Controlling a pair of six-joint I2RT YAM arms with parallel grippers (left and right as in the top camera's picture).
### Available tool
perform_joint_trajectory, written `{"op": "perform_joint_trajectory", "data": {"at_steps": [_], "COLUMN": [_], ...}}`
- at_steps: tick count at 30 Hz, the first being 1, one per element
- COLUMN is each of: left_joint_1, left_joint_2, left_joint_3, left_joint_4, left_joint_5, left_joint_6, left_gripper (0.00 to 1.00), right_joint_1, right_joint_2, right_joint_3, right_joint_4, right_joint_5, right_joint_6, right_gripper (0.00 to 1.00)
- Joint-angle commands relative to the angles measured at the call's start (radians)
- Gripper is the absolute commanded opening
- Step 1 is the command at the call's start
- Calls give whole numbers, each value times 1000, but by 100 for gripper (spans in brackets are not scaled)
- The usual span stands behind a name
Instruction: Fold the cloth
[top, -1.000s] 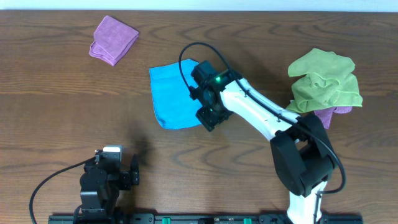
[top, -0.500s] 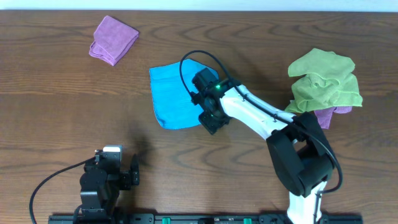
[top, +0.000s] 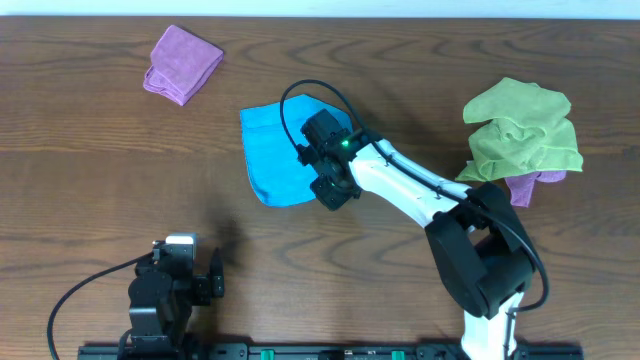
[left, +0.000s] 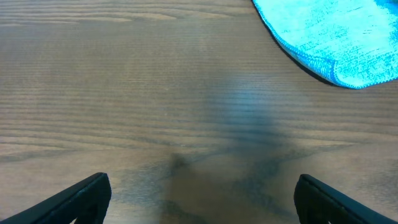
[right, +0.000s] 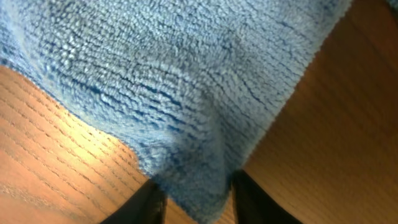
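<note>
The right pincer (top: 331, 190) is closing on the near corner of the blue cloth (top: 272, 150), which lies on the tabletop (top: 100, 150). The left pincer (left: 199, 196) stands wide, well apart from it.

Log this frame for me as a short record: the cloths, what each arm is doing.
blue cloth: lying flat mid-table
right gripper: jaws closing on the blue cloth's edge
left gripper: jaws open over bare table, apart from the blue cloth
purple cloth: folded, far left
green cloth: crumpled heap at right
</note>
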Motion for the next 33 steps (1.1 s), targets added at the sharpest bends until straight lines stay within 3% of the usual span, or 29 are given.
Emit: {"op": "perform_joint_trajectory", "data": {"at_steps": [1, 2, 10, 13, 16, 17, 20, 22, 25, 28, 31, 33], "left_joint_1": [-4, -4, -4, -4, -4, -4, -4, -4, -4, -4, -4, -4], "left_joint_2": [-6, -6, -6, -6, -6, -6, -6, -6, -6, -6, -6, -6], "left_joint_3": [-11, -11, -11, -11, -11, -11, -11, -11, -11, -11, -11, -11], "left_joint_4": [-5, -5, -5, -5, -5, -5, -5, -5, -5, -5, -5, -5], "left_joint_5": [-11, -11, -11, -11, -11, -11, -11, -11, -11, -11, -11, -11], "left_joint_6": [11, 11, 11, 11, 11, 11, 11, 11, 11, 11, 11, 11], "left_gripper": [95, 95, 95, 95, 95, 95, 95, 95, 95, 95, 95, 95], "right_joint_1": [10, 10, 12, 23, 68, 93, 190, 237, 280, 273, 220, 168], "right_joint_2": [-6, -6, -119, -215, -289, -299, -288, -272, -259, -259, -259, -259], "right_joint_3": [-3, -3, 69, 100, 100, 100, 99, 99, 99, 99, 99, 99], "right_joint_4": [3, 4, -79, -99, -102, -103, -111, -119, -148, -188, -237, -241], "right_joint_5": [-1, 9, 242, 226, 80, 9, -82, -48, 56, 132, 95, -12], "right_joint_6": [7, 14, 73, -9, -138, -152, -151, -151, -113, 16, 207, 314], "right_gripper": [13, 2, 1, 1, 1, 3, 39, 54, 57, 56, 56, 62]}}
